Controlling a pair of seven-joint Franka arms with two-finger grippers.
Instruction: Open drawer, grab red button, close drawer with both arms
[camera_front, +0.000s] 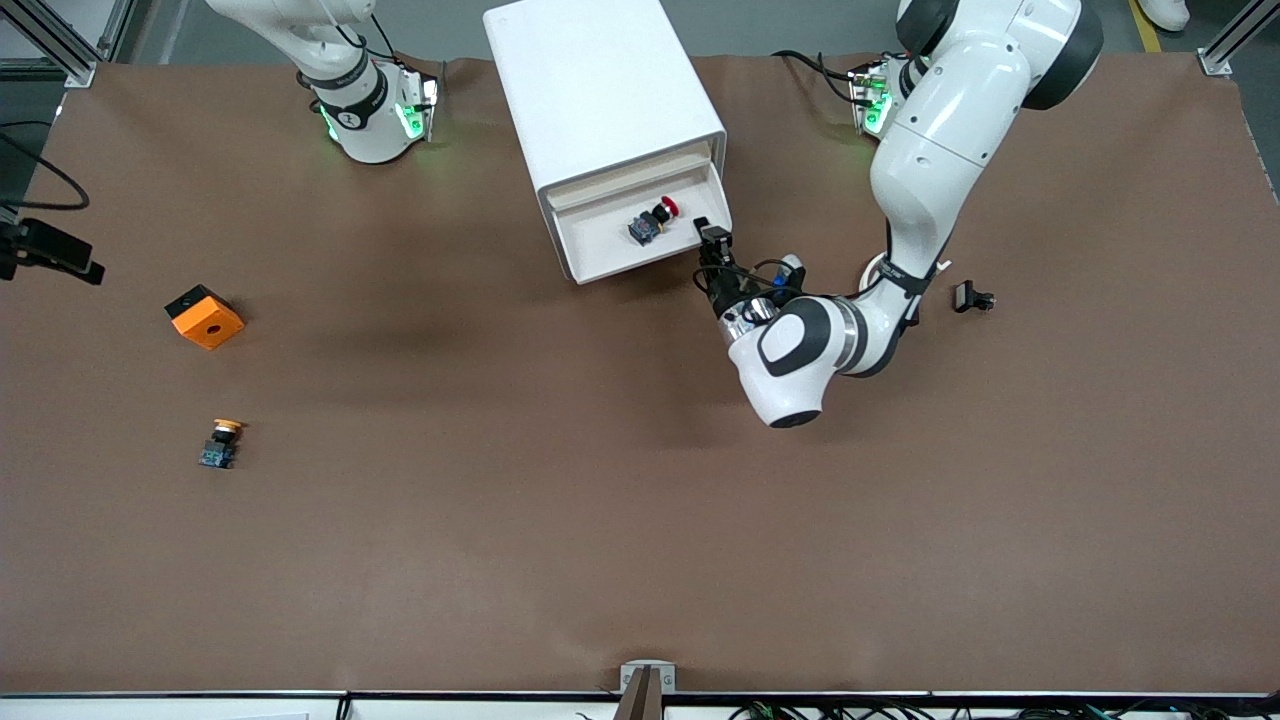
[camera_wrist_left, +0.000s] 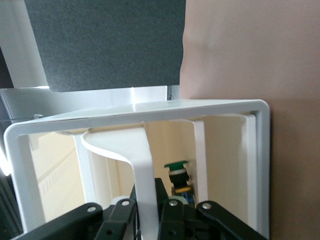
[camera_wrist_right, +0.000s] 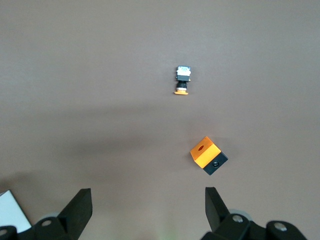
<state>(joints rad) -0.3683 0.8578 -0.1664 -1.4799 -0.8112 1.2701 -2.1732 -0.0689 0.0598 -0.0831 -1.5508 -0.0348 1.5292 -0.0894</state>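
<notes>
The white cabinet (camera_front: 600, 90) stands at the back middle of the table with its drawer (camera_front: 610, 250) pulled out. In the drawer lies the button (camera_front: 655, 220) with its red cap. My left gripper (camera_front: 709, 236) is at the drawer's front, at the end toward the left arm. In the left wrist view it (camera_wrist_left: 147, 202) is shut on the white drawer handle (camera_wrist_left: 142, 165), and a small pushbutton (camera_wrist_left: 178, 175) shows inside the drawer. My right arm (camera_front: 365, 110) is moving at its end of the table. Its gripper (camera_wrist_right: 148, 205) is open over bare table.
An orange cube with a hole (camera_front: 205, 317) (camera_wrist_right: 207, 155) and an orange-capped pushbutton (camera_front: 220, 443) (camera_wrist_right: 182, 80) lie toward the right arm's end, nearer the front camera than the cabinet. A small black part (camera_front: 972, 297) lies beside the left arm.
</notes>
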